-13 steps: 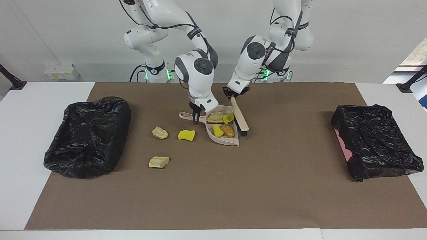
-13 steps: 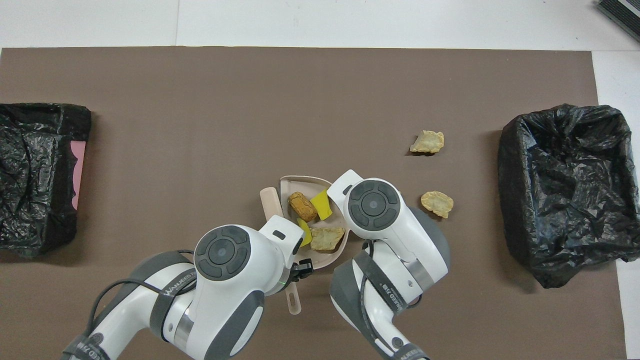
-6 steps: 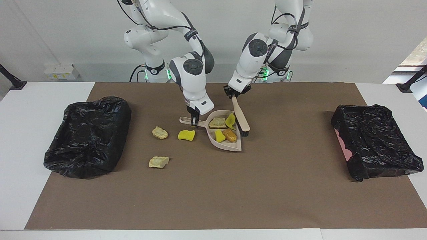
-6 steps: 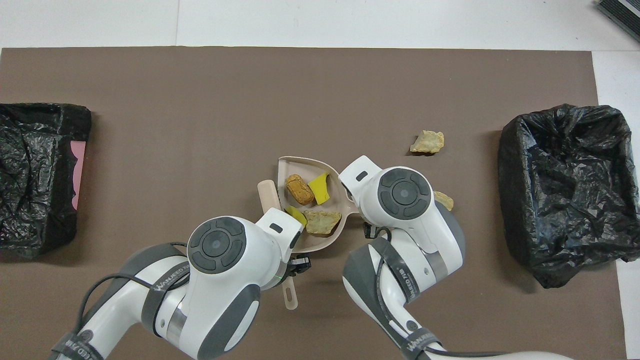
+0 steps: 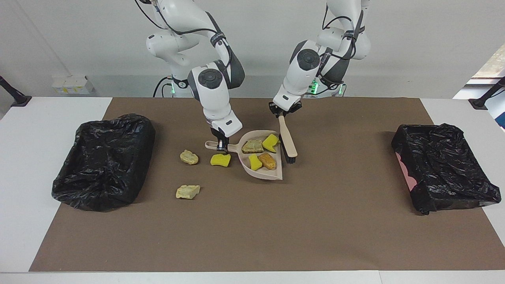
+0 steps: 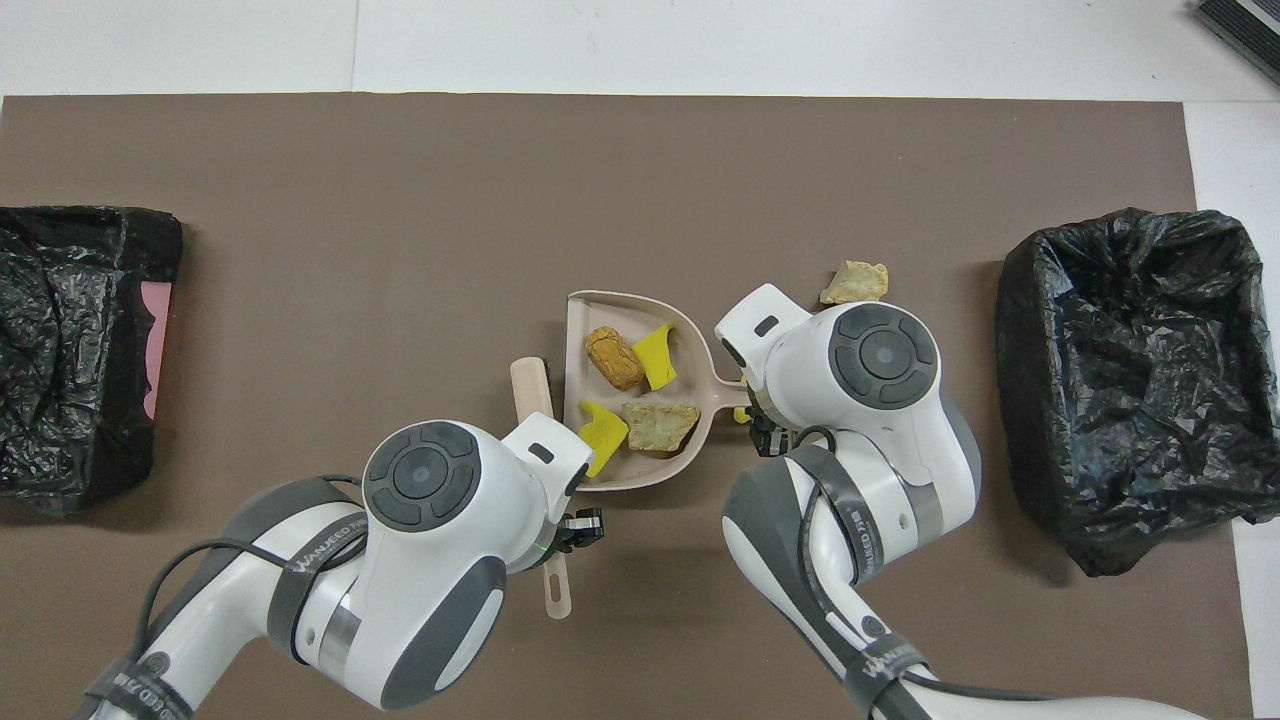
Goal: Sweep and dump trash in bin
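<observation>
Four trash pieces point(image 5: 260, 153) in dustpan point(image 5: 262, 173), handle toward right arm's end.

You are looking at a brown mat point(image 5: 252, 228) lying across the white table point(image 5: 23, 157); what is probably a socket box point(image 5: 73, 85) is sitting by the wall at the right arm's end.

Dustpan point(image 5: 263, 173) mid-mat point(image 5: 252, 236), four scraps point(image 5: 260, 154) in it. Brush point(image 5: 287, 140) just beside the pan, toward the left arm's end. Three scraps point(image 5: 189, 157) on the mat toward the right arm's end; the nearest one probably close to the pan handle. One bin point(image 5: 103, 159) at each table end point(image 5: 444, 163).
</observation>
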{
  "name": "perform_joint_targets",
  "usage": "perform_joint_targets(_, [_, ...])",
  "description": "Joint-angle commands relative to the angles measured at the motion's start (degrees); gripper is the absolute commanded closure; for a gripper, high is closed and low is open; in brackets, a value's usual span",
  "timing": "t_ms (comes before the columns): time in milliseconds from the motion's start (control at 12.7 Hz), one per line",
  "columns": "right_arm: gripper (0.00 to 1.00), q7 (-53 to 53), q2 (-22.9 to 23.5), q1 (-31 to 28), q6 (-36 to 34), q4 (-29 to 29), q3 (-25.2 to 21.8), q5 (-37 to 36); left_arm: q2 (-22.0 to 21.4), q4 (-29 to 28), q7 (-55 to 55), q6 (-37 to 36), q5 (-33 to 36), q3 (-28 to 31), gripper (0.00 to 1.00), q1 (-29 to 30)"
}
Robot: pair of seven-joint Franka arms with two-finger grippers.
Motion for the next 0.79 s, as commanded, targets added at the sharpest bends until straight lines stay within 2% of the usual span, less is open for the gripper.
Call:
perform_joint_targets(0, [1.0,-3.15,-1.08,-1.41,-0.18,0.2,0.32,1.65,-2.01,-1.08,0.3,-1.69,1.43,0.03,1.0,-0.13])
perform_joint_targets(158, [1.0,-7.97,-1.08,-3.6,-1.93,2.04,0.32,1.65,-1.22,-0.11,0.39,-0.99,3.97,0.03,1.0,0.83])
perform_joint_targets(553, [1.0,-17.37,-1.25,-9.49,-7.38,4.94,0.23,3.4,-2.27,-2.38,0.21,-1.08,4.24,-0.05,1.0,0.31])
perform_joint_targets(711, [1.0,-18.8,-1.25,-10.64,-9.06,5.21,0.23,3.41,-4.63,-5.1,-0.22,-0.99,4.24,-0.49,1.0,-0.56])
